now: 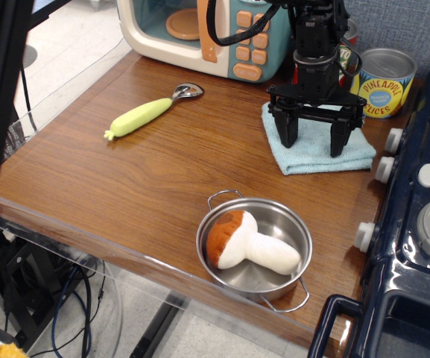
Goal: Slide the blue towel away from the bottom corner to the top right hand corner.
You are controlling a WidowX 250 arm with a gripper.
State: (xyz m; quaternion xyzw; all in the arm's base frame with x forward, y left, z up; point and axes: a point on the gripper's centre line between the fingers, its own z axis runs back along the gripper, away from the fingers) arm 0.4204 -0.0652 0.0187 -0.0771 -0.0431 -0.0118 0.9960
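The blue towel [315, 153] lies flat on the brown wood-grain tabletop [162, 179] at the far right, just in front of the two cans and beside the dark blue stove. My gripper [315, 142] stands straight over it, black fingers [290, 133] spread wide apart with their tips down at the cloth near its left and right sides. Nothing is held between the fingers. The tabletop's near corner with the clear acrylic edge [73, 250] is at the lower left. The arm hides part of the tomato sauce can.
A steel pot [255, 250] holding a plush mushroom [248, 245] sits near the front edge. A green-handled spoon [149, 112] lies at the left. A toy microwave [207, 33], tomato sauce can [346, 48] and pineapple can [382, 82] line the back. The stove [416, 216] borders the right.
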